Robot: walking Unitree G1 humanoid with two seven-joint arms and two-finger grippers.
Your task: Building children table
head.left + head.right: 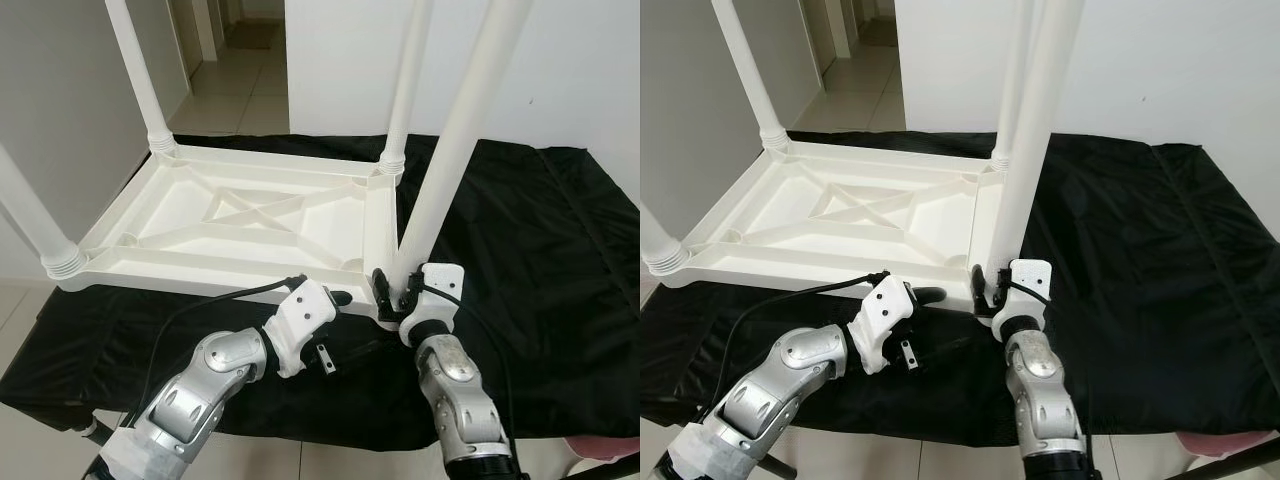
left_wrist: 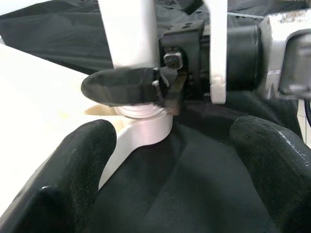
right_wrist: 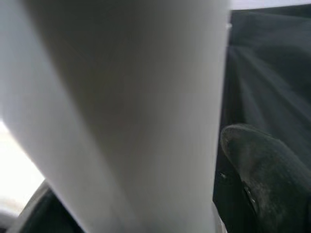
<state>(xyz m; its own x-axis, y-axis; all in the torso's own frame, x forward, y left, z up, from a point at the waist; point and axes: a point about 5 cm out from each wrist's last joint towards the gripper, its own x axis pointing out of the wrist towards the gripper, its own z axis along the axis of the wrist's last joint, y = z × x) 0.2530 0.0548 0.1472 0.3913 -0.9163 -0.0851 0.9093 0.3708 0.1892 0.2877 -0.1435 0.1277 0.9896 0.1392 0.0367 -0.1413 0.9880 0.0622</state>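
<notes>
Nearest: left hand (image 1: 340,297), fingers spread, empty, beside corner socket. Right hand (image 1: 392,290) pinching fourth leg (image 1: 455,150), tilted at socket. Beyond: upturned tabletop (image 1: 240,215) on black-draped bench (image 1: 540,250), three legs fitted. Next: likely straighten, press home.

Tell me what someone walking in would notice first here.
A white tabletop lies upside down on a black cloth, its legs pointing up. At the near corner the right gripper is clamped on a tilted leg at its base. The left gripper sits open just beside that corner.
</notes>
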